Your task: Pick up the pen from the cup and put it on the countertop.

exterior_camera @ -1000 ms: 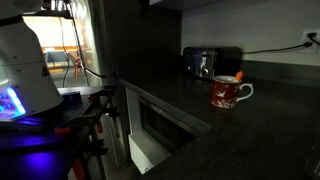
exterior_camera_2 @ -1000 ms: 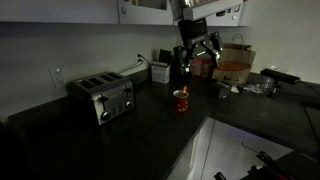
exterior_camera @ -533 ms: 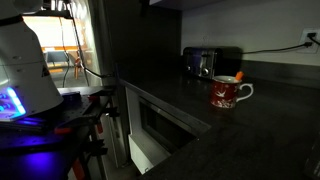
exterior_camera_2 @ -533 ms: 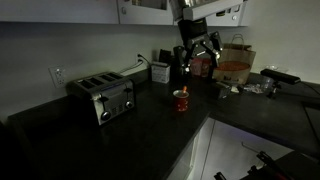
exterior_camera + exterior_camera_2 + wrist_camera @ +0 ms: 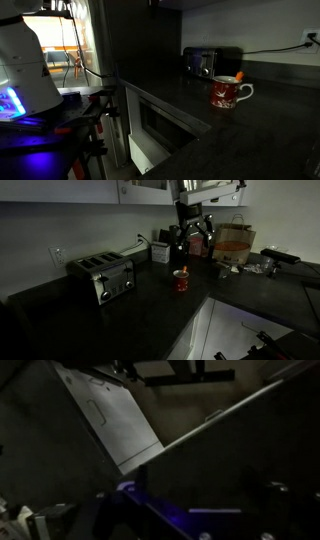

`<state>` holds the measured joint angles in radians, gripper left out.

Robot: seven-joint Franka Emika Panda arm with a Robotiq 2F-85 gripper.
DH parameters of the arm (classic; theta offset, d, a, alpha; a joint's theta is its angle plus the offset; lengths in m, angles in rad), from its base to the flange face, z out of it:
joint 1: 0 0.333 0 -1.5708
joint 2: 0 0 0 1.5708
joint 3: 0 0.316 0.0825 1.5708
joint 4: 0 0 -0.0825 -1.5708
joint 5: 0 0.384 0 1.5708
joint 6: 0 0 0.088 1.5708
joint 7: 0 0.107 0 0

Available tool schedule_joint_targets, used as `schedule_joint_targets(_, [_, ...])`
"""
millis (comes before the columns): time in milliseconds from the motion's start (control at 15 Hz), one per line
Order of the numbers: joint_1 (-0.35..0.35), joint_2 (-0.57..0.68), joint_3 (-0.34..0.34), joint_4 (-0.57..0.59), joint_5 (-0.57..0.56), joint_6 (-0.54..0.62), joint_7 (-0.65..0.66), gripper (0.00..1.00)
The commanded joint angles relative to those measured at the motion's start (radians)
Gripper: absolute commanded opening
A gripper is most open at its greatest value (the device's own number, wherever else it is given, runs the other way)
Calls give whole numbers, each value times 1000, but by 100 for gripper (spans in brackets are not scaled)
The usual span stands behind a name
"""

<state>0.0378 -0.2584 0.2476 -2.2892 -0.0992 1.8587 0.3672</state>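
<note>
Dark countertop [image 5: 120,320], pen [image 5: 239,76] in cup [image 5: 225,94], tool [image 5: 193,242] above

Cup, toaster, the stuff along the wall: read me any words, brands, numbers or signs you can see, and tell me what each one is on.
No text can be read in any view.
cup: white pattern, too small and blurred to tell whether it holds letters.
toaster: no legible brand or markings.
brown package: too dark and small to read any label.
</note>
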Motion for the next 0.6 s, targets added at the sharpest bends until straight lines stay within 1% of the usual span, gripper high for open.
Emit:
schedule_joint_targets(0, [-14,107,-41,20,-37,209,123,100])
schedule_joint_targets(133, [-29,194,-67,39,-83,310,229,100])
schedule_joint_targets(333, [-23,313,-122,73,-159,434,345,100])
schedule_joint_targets(533, [-1,425,-182,118,-177,525,393,100])
